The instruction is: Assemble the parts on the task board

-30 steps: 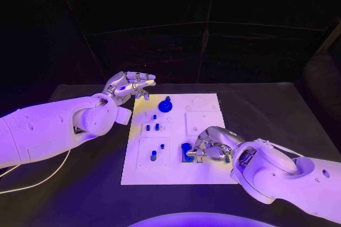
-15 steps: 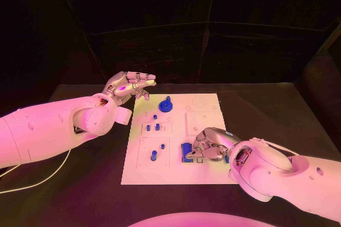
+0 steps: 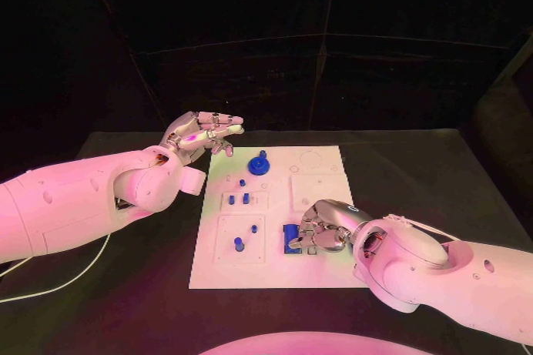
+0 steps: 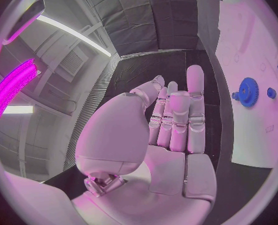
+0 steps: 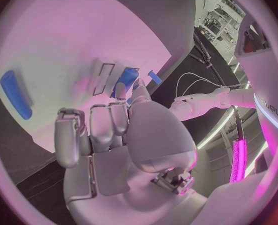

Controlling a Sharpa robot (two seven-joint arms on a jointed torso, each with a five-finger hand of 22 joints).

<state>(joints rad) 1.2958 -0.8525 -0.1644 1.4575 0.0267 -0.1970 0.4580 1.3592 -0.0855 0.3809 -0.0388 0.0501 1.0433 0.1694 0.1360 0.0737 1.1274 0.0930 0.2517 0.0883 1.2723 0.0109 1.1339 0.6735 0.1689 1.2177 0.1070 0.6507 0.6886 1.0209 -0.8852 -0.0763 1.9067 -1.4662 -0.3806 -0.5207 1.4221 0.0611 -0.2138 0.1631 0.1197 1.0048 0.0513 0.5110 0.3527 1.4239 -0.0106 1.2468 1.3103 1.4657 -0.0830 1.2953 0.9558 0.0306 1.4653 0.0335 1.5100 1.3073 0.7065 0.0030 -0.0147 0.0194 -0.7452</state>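
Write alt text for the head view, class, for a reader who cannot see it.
The robot's right hand reaches down onto blue parts at the near right of the white task board, on a black table. Its left hand hovers off the board's far left corner, near a blue gear.

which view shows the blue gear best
The head view: the blue gear sits whole and unblocked at the task board's far end, so its place among the other parts is plain. The left wrist view also catches the gear, toothed but bent near the rim. I cannot pick it out in the right wrist view.
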